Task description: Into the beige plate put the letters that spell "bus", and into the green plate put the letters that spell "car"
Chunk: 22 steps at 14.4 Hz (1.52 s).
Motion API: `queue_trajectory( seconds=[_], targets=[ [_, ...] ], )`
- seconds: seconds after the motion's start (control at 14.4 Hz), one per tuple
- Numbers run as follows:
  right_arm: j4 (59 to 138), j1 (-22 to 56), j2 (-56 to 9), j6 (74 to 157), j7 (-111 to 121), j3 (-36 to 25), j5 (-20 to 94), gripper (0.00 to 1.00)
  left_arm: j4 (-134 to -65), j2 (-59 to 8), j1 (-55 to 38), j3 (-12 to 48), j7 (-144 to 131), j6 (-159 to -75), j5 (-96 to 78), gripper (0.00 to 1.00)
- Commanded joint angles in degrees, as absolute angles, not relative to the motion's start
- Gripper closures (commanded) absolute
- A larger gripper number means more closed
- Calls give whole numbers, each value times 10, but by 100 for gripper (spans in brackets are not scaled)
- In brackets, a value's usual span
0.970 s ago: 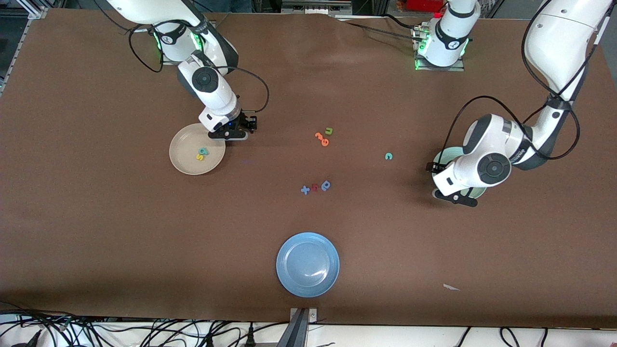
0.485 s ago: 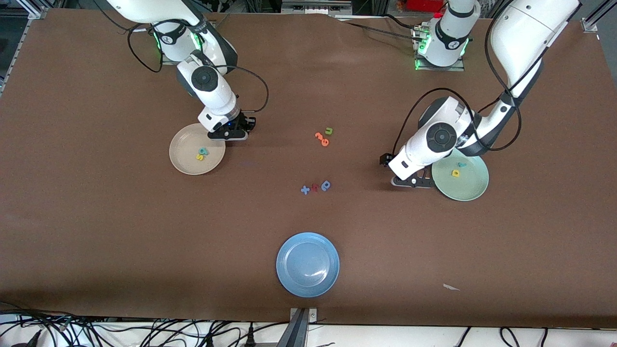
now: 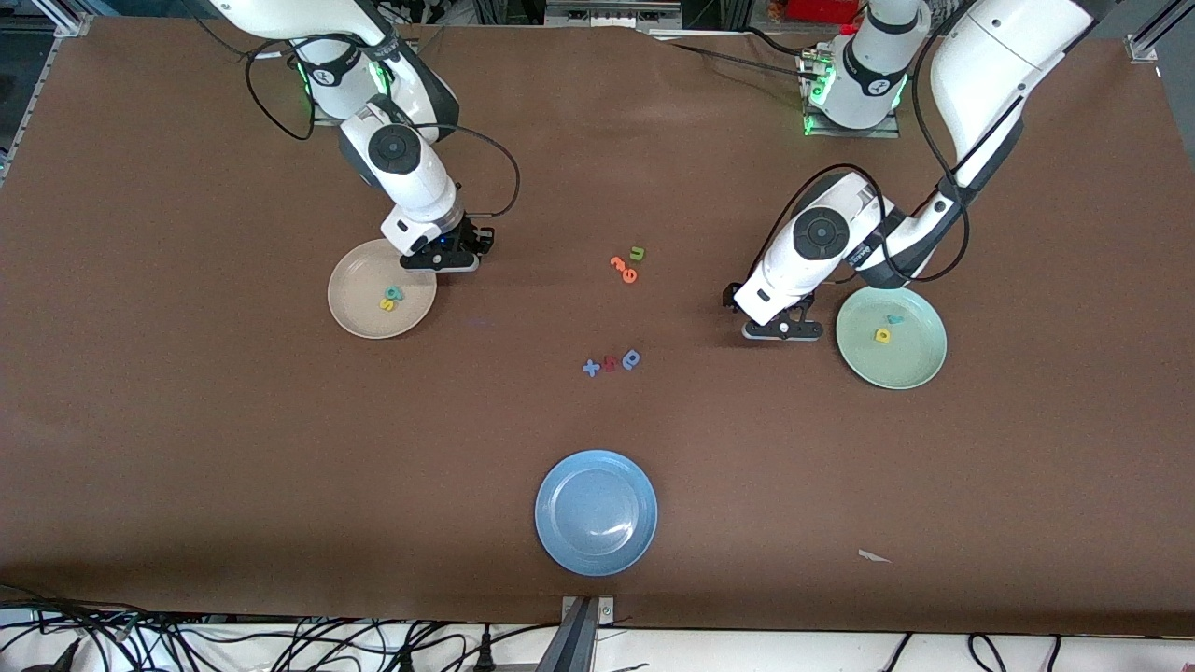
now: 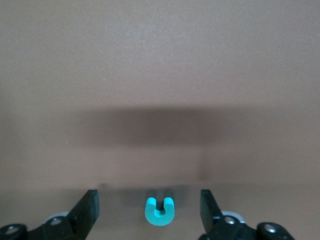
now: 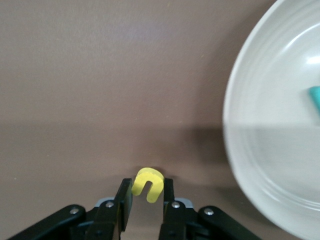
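The beige plate [image 3: 382,289] is holding a yellow "s" [image 3: 386,303] and teal "b" [image 3: 394,292]; the green plate [image 3: 892,338] is holding a yellow "a" [image 3: 881,335] and teal "r" [image 3: 894,318]. The right gripper [image 5: 145,197], beside the beige plate, is pinching the yellow "u" [image 5: 148,183]. The left gripper [image 4: 150,210], beside the green plate, is straddling the teal "c" [image 4: 159,210], fingers wide.

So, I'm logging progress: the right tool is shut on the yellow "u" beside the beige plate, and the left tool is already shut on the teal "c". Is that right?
Not quite. In the left wrist view the left tool stands open, its fingers either side of the teal "c" without touching it. The rest holds: the right tool is shut on the yellow "u" beside the beige plate.
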<state>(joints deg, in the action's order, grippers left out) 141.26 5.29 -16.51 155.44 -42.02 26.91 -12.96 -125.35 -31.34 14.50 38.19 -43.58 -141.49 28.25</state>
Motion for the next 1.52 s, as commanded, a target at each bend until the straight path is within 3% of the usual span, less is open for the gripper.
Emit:
queue_trajectory(
  seconds=[0.0, 0.28, 0.69, 0.76, 0.83, 1.25, 1.45],
  targets=[
    [1390, 47, -119, 1462, -403, 271, -138, 100, -1262, -302, 135, 382, -461, -1414, 300, 23],
    [1354, 8, -103, 1377, -298, 258, -130, 100, -1259, -309, 128, 381, -466, -1414, 300, 36],
    [1357, -42, -105, 1368, -204, 257, -129, 98, -1260, -313, 128, 381, -461, -1414, 301, 55],
    [1357, -42, -107, 1368, -207, 258, -130, 42, -1260, -313, 129, 381, -461, -1414, 301, 61],
    [1357, -42, -107, 1368, -210, 257, -129, 1, -1261, -313, 129, 381, -460, -1414, 301, 65],
    [1335, -44, -101, 1339, -203, 250, -128, 0, -1262, -317, 129, 379, -458, -1413, 301, 81],
    [1176, -43, -103, 1161, -201, 253, -94, 0, -1242, -312, 136, 380, -427, -1378, 301, 87]
  ],
)
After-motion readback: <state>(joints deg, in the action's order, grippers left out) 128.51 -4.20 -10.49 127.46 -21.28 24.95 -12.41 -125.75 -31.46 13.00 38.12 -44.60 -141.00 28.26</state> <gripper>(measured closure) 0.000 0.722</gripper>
